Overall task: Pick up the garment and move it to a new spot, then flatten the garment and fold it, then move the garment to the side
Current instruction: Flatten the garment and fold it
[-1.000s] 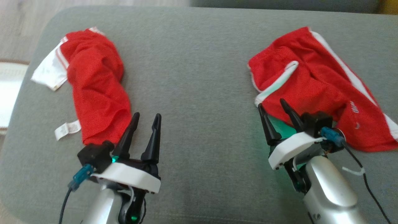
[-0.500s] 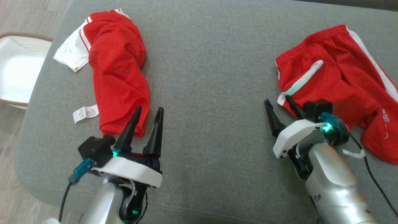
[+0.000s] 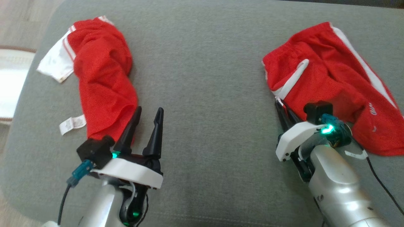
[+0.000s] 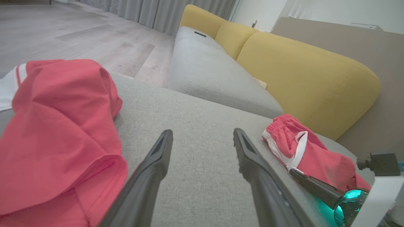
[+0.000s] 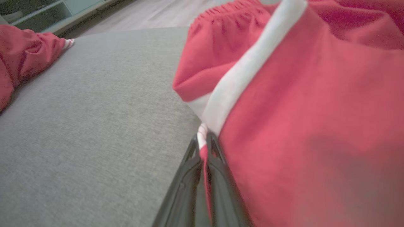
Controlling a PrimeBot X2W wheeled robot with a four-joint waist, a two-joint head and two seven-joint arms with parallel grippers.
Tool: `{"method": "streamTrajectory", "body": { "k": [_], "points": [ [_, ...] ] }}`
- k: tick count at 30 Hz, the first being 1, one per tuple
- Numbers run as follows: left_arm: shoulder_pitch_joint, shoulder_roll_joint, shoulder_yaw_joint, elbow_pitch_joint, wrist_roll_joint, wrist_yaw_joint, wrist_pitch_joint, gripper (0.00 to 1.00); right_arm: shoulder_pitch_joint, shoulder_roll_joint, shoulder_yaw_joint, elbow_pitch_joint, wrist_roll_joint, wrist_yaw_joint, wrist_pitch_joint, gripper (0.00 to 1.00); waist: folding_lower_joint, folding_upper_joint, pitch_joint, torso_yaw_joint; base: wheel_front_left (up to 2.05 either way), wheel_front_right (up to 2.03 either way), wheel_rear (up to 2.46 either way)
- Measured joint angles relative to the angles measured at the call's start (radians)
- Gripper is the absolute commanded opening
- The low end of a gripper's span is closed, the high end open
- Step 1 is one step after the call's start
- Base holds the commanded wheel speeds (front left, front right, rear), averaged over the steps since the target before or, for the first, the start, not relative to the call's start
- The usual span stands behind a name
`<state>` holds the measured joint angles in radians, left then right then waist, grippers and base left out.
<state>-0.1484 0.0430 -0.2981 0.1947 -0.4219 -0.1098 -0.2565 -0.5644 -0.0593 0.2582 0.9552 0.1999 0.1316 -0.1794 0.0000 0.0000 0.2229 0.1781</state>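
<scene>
Red shorts with white stripes, the garment, lie crumpled at the right of the grey cushion. My right gripper is shut on their near-left hem; in the right wrist view a pinch of red and white cloth sits between the closed fingers, with the garment bulking to the right. A second red garment with white trim lies at the left. My left gripper stands open just beside its near end, nothing between the fingers.
A white label lies by the left garment. A pale basket stands on the floor past the cushion's left edge. A yellow sofa back rises beyond the far edge. The cushion's middle is bare grey fabric.
My right gripper has gone from open to shut on the shorts' hem. The head camera shifted, so the whole picture slid. The left gripper stayed open.
</scene>
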Motion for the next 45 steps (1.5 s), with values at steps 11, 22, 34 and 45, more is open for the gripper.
{"method": "streamTrajectory", "body": {
  "k": [11, 22, 34, 45],
  "points": [
    [0.015, 0.0, 0.025, -0.001, 0.016, 0.0, 0.0, 1.0, 0.114, -0.003, -0.087, -0.022, -0.089, 0.0, -0.031, 0.0, 0.0, 0.0, -0.069, -0.099, 0.0, 0.0, 0.0],
    [0.065, 0.0, 0.026, -0.001, 0.016, 0.004, 0.0, 1.0, 0.282, -0.075, -0.149, -0.243, -0.138, 0.0, 0.064, 0.0, 0.0, 0.0, -0.136, -0.18, 0.0, 0.0, 0.0],
    [0.066, 0.0, 0.023, -0.007, 0.016, 0.004, 0.0, 1.0, 0.43, -0.109, -0.334, -0.483, -0.153, 0.0, 0.199, 0.84, 0.0, 0.0, -0.149, -0.205, 0.0, 0.0, 0.0],
    [0.065, 0.0, 0.032, -0.007, 0.025, 0.004, 0.0, 1.0, 0.499, 0.005, -0.372, -0.654, -0.142, 0.0, 0.116, 1.0, 0.0, 0.0, -0.121, -0.215, 0.0, 0.0, 0.0]
  ]
}}
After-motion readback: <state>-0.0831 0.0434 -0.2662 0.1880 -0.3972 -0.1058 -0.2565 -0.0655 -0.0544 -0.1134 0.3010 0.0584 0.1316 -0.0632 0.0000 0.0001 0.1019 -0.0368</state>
